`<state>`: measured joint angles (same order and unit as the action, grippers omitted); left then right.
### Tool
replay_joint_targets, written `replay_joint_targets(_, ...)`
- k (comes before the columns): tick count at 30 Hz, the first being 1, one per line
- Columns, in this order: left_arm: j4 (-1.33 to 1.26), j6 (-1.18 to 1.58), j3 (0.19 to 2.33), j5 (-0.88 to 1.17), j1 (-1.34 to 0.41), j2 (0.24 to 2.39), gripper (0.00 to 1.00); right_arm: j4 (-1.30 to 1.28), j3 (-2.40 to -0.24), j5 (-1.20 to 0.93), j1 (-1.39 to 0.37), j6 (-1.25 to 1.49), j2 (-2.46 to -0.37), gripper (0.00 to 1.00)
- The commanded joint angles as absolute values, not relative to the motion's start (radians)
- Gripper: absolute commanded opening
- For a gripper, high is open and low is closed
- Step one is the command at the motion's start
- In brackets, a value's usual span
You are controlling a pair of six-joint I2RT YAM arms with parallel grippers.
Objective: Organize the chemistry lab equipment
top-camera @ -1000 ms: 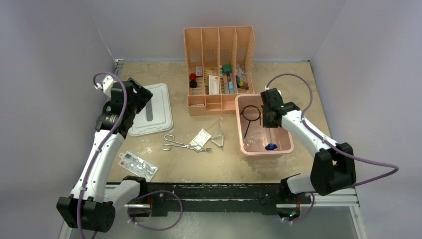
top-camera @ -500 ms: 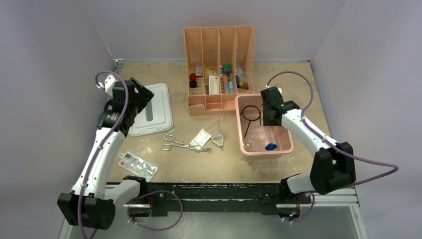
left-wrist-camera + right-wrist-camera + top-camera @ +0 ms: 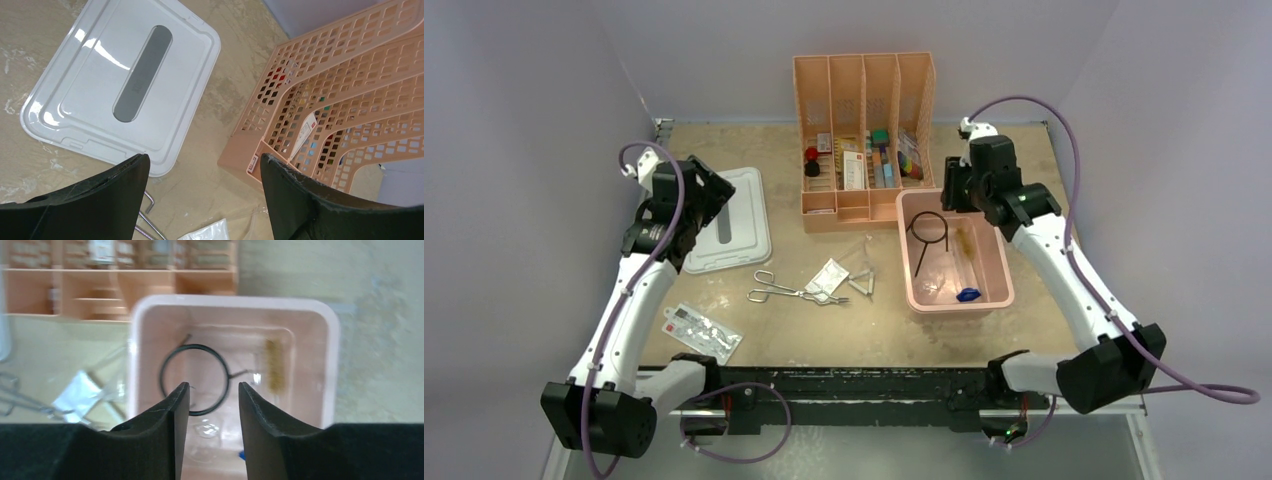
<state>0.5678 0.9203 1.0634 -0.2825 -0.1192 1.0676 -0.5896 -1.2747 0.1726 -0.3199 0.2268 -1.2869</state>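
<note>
At least four pieces sit in the bin (image 3: 954, 305), and at least three more wait outside it!
Inside the bin the ring (image 3: 929, 228) lies at the left, the brush (image 3: 965, 243) mid-floor and the blue-capped tube (image 3: 967, 294) by the near wall. On the desk (image 3: 1024, 160) left of the bin, the triangle (image 3: 862, 284) is nearest, then the packet (image 3: 827, 277), then the tongs (image 3: 789, 292). The right fingers (image 3: 160, 430) hover over the bin's far end, slightly apart and empty. The left fingers (image 3: 100, 200), well left of the bin, are spread wide and hold nothing. The tongs look like stiff, slick steel lying flat, so I'd pinch across both shanks near the pivot. The triangle seems light and rigid, so take one side. The packet looks limp and slippery, so nip an edge.
</note>
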Motion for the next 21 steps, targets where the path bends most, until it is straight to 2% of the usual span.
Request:
replay_joint_targets(1, 0.527, 0.908, 1.044, -0.278, -0.121, 1.056, 0.80, -0.529, -1.382, -0.033, -0.430, 0.169, -1.284, 0.46)
replay_joint_targets(6, 0.528, 0.921, 1.045, -0.293, -0.120, 1.042, 0.80, -0.458, -1.437, -0.021, -0.693, 0.098, -1.355, 0.56)
replay_joint_targets(10, 0.547, 0.914, 1.074, -0.333, -0.120, 1.030, 0.80, -0.442, -1.442, -0.054, -0.845, 0.043, -1.442, 0.58)
replay_joint_targets(17, 0.573, 0.896, 1.116, -0.365, -0.120, 1.023, 0.80, -0.521, -1.427, -0.104, -1.019, -0.122, -1.605, 0.58)
replay_joint_targets(21, 0.568, 0.900, 1.114, -0.353, -0.120, 1.027, 0.80, -0.580, -1.428, -0.055, -1.066, -0.188, -1.706, 0.59)
